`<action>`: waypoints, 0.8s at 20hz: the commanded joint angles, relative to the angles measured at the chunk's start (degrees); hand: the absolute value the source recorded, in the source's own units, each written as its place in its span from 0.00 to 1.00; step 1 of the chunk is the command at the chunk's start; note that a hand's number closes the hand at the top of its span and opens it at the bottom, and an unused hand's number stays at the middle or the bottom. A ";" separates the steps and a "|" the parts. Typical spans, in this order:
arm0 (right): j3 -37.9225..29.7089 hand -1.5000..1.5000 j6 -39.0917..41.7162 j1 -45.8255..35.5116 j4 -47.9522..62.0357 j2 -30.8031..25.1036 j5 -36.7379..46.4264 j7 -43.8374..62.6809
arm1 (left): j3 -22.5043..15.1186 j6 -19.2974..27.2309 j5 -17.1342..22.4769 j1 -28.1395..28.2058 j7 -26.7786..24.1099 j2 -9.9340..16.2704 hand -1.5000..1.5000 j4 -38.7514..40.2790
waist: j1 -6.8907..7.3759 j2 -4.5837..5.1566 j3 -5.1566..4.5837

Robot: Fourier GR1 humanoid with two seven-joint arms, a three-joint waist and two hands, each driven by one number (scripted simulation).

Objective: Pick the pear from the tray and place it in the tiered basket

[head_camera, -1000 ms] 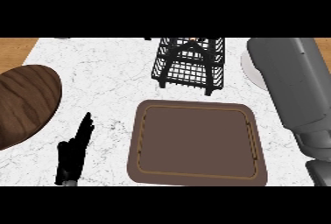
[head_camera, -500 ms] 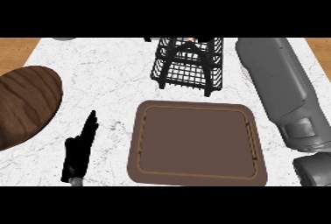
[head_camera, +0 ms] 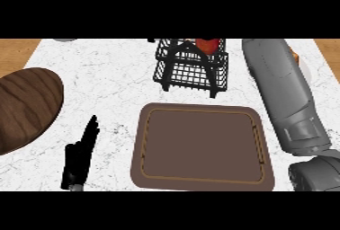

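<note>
Near the counter's [head_camera: 119, 76] front edge, the left hand [head_camera: 78, 158] rests with straight fingers beside the bare tray [head_camera: 203, 143]. Right forearm [head_camera: 282, 94] runs along the right edge (hand unseen). Far edge: basket [head_camera: 191, 67] with something red [head_camera: 208, 45], maybe the pear.

You cannot see the right hand: the grey right forearm [head_camera: 285, 99] runs up past the top edge at one o'clock, and its lower part is cut off at five o'clock. The tiered basket [head_camera: 192, 67] at twelve o'clock loses its top at the edge; something red [head_camera: 208, 45] sits inside it, too cropped to identify. The dark wooden board [head_camera: 26, 110] at nine o'clock is cut by the left edge. The left hand's [head_camera: 79, 155] wrist is cropped at seven o'clock.
</note>
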 commanded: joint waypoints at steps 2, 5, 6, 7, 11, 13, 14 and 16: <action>-4.99 0.00 -5.45 -2.46 1.79 -0.74 -4.01 -5.68 | 0.76 -0.12 0.17 -1.09 -1.05 -0.46 0.50 2.12 | 0.33 0.67 -0.26; -6.61 0.00 -12.24 -1.12 -1.46 -2.80 -3.49 -4.65 | -0.02 -0.03 -0.27 0.52 1.24 0.04 0.50 -1.36 | -0.15 0.30 -0.23; -8.06 0.00 -11.70 -0.71 -0.78 -6.07 -4.06 -6.22 | 0.35 -0.08 0.03 0.22 -2.14 -1.03 0.50 2.54 | -0.28 0.58 -0.27; -7.70 0.00 -11.89 0.68 -3.35 -6.86 -3.81 -3.98 | 2.52 -1.34 1.17 -0.20 -1.14 1.54 0.50 1.46 | -1.21 0.08 -0.27; -9.96 0.00 -12.49 4.51 -7.14 -11.58 -4.93 0.72 | 0.82 0.89 -0.45 2.51 -2.38 -0.85 0.50 1.53 | -2.07 -0.26 -0.26; -12.10 0.00 -7.22 6.10 -7.99 -17.42 -7.21 1.27 | 1.55 1.45 -0.30 -0.30 -0.26 -1.02 0.50 2.07 | -2.63 -0.26 -0.24; -14.17 0.00 -5.47 8.15 -7.42 -20.48 -8.71 -0.23 | 1.84 0.58 0.40 1.06 0.47 -0.07 0.50 0.05 | -2.33 -0.16 -0.20; -14.77 0.00 -2.72 14.15 -11.28 -20.50 -10.78 -1.24 | 0.83 2.39 -0.77 0.79 -1.28 -2.53 0.50 2.43 | -3.13 -0.31 -0.24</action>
